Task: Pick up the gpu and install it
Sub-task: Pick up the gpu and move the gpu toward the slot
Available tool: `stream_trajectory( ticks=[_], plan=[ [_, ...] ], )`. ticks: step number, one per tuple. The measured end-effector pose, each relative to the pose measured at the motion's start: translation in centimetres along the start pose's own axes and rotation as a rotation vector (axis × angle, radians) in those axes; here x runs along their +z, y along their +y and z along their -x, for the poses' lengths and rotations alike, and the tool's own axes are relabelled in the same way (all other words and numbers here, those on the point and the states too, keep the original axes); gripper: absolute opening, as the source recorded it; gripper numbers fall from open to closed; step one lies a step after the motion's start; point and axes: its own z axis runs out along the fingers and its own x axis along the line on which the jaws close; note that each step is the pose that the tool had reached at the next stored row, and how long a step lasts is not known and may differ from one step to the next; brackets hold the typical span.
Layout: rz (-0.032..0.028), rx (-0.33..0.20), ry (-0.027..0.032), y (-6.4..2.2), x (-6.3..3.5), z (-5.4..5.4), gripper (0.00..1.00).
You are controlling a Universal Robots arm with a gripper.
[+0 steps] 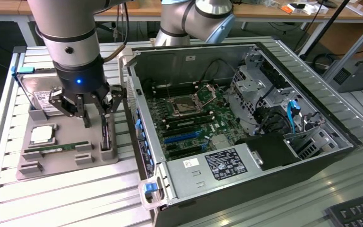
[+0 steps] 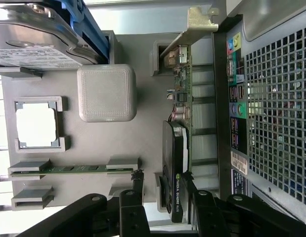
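While fingers [image 1: 87,118] stand wide, I have gripper [image 1: 99,118] low over gpu [image 1: 106,135], right finger over card, left one well off to its left, no contact as far as I can judge. Gpu stands on edge in slots at right side of gray holder tray [image 1: 62,165], exterior view's right, just beside open computer case [image 1: 251,94]. Step in hand: grasp. I'd centre card between fingers, keep wrist square to it, clamp on dark cooler rather than bare board. Hard drive [image 1: 41,97] sits well apart, far left.
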Motion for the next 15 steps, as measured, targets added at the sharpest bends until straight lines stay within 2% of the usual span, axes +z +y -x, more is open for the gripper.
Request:
stream_trajectory(
  ticks=[4, 8, 10, 12, 13, 15],
  plan=[
    [-0.0002, 0.000, 0.0000, 0.03, 0.01, 0.4, 0.42],
    [-0.0019, 0.000, -0.0001, 0.12, 0.05, 1.6, 0.42],
    [-0.0048, 0.000, -0.0004, 0.35, 0.06, 2.1, 0.42],
    [-0.0084, 0.000, -0.0007, 1.03, 0.05, 2.1, 0.42],
    [-0.0104, 0.000, -0.0007, 1.69, 0.03, 2.1, 0.42],
    [-0.0112, 0.000, -0.0009, 2.24, 0.02, 2.0, 0.42]
  ],
)
